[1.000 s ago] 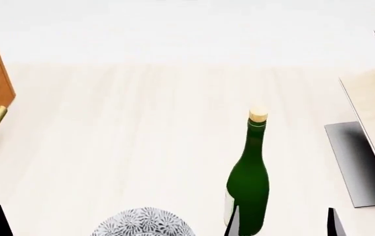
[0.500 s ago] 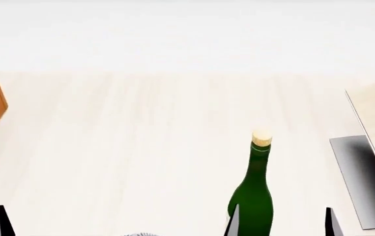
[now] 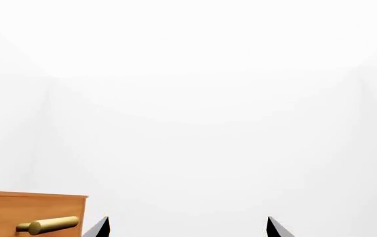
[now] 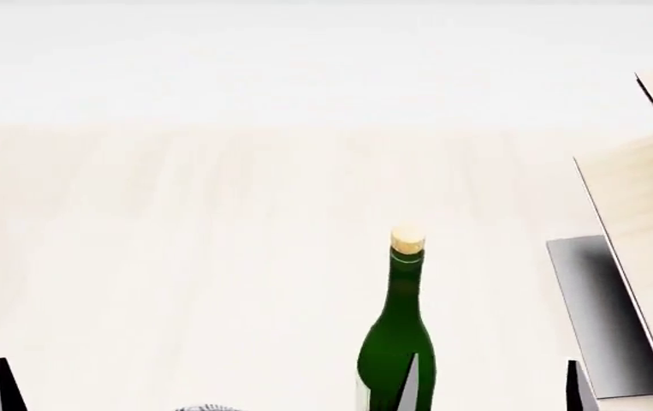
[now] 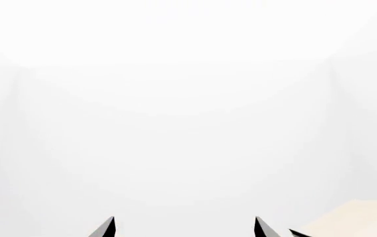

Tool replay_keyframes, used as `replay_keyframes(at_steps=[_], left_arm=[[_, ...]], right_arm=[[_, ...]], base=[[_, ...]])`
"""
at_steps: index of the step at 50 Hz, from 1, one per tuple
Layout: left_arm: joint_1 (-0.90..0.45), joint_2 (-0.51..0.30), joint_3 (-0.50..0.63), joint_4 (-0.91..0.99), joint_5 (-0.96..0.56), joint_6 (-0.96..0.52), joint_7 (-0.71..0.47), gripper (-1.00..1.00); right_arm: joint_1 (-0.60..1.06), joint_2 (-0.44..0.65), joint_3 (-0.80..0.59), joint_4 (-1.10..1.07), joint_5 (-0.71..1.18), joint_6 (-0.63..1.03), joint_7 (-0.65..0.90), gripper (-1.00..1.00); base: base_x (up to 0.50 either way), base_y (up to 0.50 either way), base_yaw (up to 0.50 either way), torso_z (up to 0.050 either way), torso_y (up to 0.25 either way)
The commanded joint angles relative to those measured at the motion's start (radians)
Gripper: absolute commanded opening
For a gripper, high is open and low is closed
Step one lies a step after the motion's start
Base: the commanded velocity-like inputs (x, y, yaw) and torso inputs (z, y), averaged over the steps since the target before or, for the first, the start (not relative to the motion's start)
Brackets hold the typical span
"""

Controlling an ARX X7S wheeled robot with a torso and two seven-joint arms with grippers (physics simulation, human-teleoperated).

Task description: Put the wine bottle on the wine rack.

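Approaching stage: wine bottle (image 4: 396,342) upright on desk (image 4: 189,257), ungrasped, wine rack (image 4: 634,257) off to right. Right fingers (image 4: 492,387) spread wide, empty, flanking space just right of bottle. Left fingers (image 3: 187,226) spread, idle. Next: shift right arm left, clamp bottle body.

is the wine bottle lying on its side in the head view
No, the wine bottle stands upright on the table, cork at the top, apart from the wine rack at the right.

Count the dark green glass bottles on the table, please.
1. The tall dark green glass bottle with a tan cork stands upright near the table's front edge. Others could be outside the view.
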Motion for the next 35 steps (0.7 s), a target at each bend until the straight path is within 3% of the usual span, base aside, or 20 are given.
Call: replay_keyframes(at_steps=[1,35], left_arm=[[0.0,-0.005,0.005,0.002,0.001,0.0,-0.007,1.0],[-0.002,-0.021,0.02,0.01,0.001,-0.005,-0.023,1.0]], right_arm=[[0.0,0.007,-0.004,-0.002,0.006,0.0,0.006,1.0],[0.008,0.021,-0.017,0.003,0.006,0.007,0.023,1.0]], base=[[0.0,-0.14,0.0,0.0,0.0],[0.0,-0.15,0.0,0.0,0.0]])
